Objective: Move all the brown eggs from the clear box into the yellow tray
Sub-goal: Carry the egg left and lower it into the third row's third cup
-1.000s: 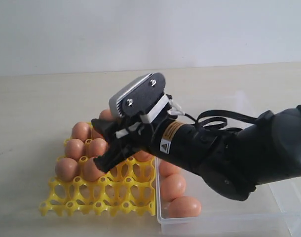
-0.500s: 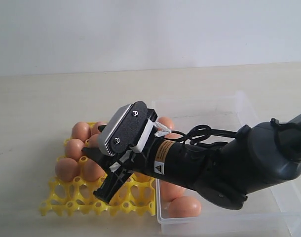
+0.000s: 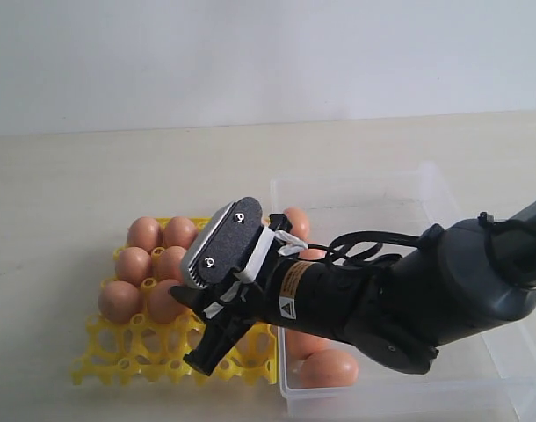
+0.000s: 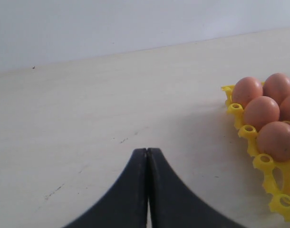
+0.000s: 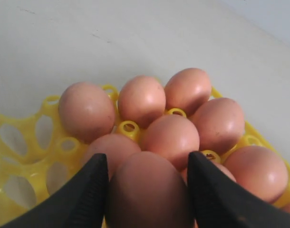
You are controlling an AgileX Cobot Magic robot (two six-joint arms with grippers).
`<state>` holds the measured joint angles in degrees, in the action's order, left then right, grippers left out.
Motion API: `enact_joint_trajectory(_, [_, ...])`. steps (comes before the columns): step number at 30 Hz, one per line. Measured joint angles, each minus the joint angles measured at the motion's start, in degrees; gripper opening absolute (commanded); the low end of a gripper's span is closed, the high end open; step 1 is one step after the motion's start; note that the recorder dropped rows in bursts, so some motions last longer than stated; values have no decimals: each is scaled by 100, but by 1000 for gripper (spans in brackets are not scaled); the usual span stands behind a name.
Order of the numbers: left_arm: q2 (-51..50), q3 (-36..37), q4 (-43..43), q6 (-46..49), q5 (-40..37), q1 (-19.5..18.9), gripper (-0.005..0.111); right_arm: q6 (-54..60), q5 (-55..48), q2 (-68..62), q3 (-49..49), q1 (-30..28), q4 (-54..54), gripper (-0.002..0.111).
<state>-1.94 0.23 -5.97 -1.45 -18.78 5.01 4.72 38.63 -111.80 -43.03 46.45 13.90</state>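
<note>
Over tray [image 5: 120,128], egg [image 5: 147,197] lengthwise in right pincer [image 5: 146,157]

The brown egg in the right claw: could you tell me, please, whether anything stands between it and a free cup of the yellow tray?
Nothing visible does. The smooth brown oval egg held in the right claw hangs over bare front cups of the bright yellow plastic tray; the seated eggs sit in the rows behind.

On my feed the eggs [image 5: 171,137] were smooth orange-brown, the tray [image 3: 119,360] bright yellow, the box [image 3: 400,397] colourless and see-through. My right pincer [image 5: 147,161] was black, its arm [image 3: 444,290] black with a yellow label [image 3: 293,281]. The tabletop [image 4: 88,118] was pale beige.
</note>
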Motion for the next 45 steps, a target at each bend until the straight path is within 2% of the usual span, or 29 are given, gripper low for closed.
enact_joint_trajectory(10, [0, 0, 0, 0, 0, 0, 0, -121, -39, -11, 0, -7, -107, 0])
enact_joint_trajectory(21, [0, 0, 0, 0, 0, 0, 0, -214, 636, -130, 0, -13, -297, 0])
enact_joint_trajectory(36, [0, 0, 0, 0, 0, 0, 0, -224, 751, -360, 0, -13, -307, 1])
enact_joint_trajectory(38, [0, 0, 0, 0, 0, 0, 0, -224, 751, -360, 0, -13, -307, 5])
enact_joint_trajectory(41, [0, 0, 0, 0, 0, 0, 0, -224, 751, -360, 0, -13, -307, 17])
enact_joint_trajectory(45, [0, 0, 0, 0, 0, 0, 0, -224, 751, -360, 0, -13, -307, 39])
